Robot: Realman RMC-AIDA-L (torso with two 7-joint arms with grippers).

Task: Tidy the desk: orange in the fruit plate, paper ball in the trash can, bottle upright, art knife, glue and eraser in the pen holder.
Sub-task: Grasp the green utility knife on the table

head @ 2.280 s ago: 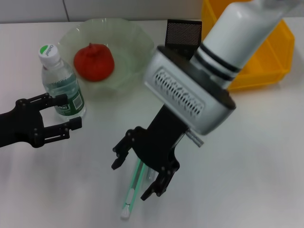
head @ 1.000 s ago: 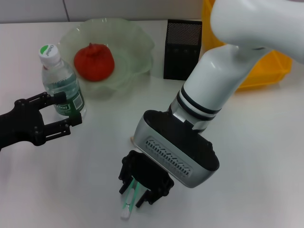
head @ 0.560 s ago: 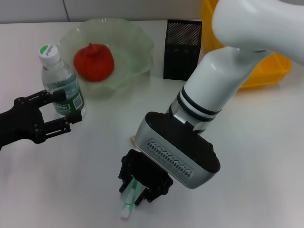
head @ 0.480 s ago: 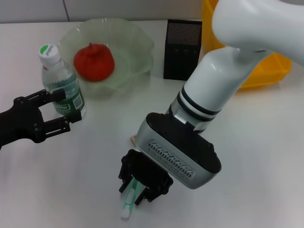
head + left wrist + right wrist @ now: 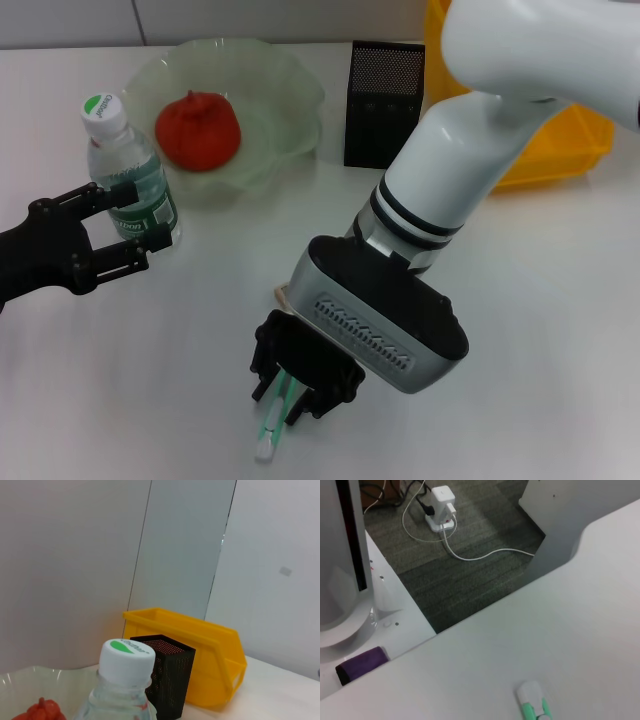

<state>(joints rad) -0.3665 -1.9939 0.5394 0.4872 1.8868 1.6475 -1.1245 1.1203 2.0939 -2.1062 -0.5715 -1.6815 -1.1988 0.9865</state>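
Observation:
The orange [image 5: 198,130] lies in the pale green fruit plate [image 5: 285,85]. The bottle [image 5: 140,185] stands upright left of the plate; its white cap [image 5: 126,656] shows low in the left wrist view. My left gripper [image 5: 138,226] is open, its fingers just at the bottle's near side. My right gripper [image 5: 295,385] is down at the table's front, fingers closed around the green and white art knife [image 5: 268,428], which lies on the table; its end also shows in the right wrist view [image 5: 532,702]. The black mesh pen holder [image 5: 385,105] stands behind. A small beige piece [image 5: 282,295] peeks out by the right wrist. Glue and paper ball are out of view.
A yellow bin [image 5: 565,130] stands at the back right, beside the pen holder [image 5: 167,680]. The right forearm [image 5: 450,190] covers the table's middle. The table's front edge [image 5: 485,612] is close to the knife, with floor and cables below.
My right gripper came down over the art knife and its fingers closed on it. My left gripper rose slightly by the bottle, still open.

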